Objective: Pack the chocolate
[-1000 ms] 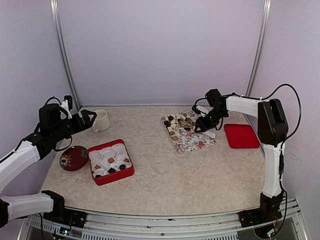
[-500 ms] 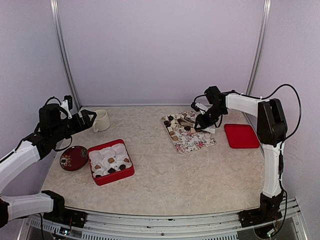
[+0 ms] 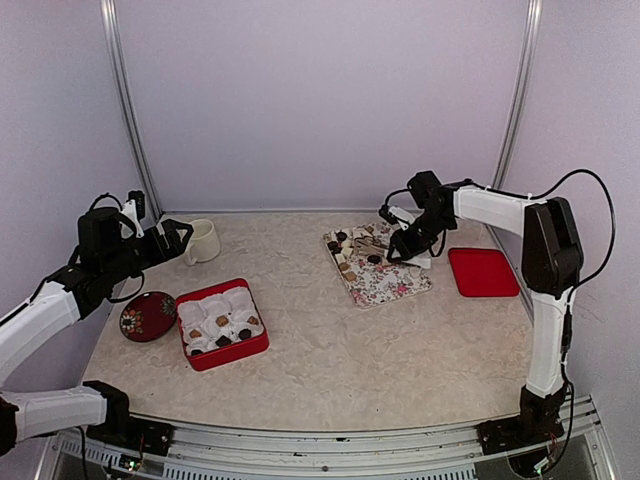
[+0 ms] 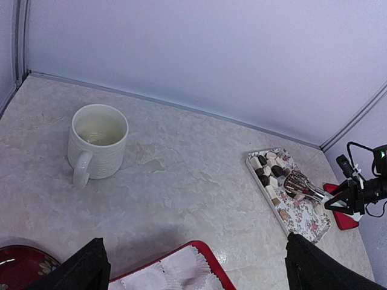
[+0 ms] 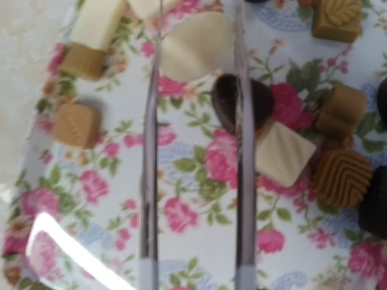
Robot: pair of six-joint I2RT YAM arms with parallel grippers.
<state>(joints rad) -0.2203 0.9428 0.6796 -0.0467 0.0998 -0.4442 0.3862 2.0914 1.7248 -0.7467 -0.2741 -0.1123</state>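
Pale lilac walls close in a marbled tabletop. Chocolate [image 5: 341, 175] in dark, tan and cream pieces lies scattered on a flowered tray [image 5: 193, 199] directly beneath the right gripper [image 3: 402, 243]. A few more pieces sit in white paper cups in a red box [image 3: 234, 356], on the near side of the left gripper [image 3: 180, 237].

The right gripper is clamped on a pair of metal tweezers [image 5: 148, 181]. Their two blades stand apart just above the tray, with one blade crossing a dark piece and a round cream piece between them near the tips. That arm rises upright from its base, reaches across towards the left at shoulder height, and bends its wrist down over the tray. A flat red lid [image 3: 483, 271] lies beside the tray, on the gripper's outer side.

The left arm slants up high, its black fingers [image 4: 84, 269] spread wide. A white mug [image 4: 98, 142] stands just ahead of them, and a dark red oval dish [image 3: 148, 315] lies below, beside the box.
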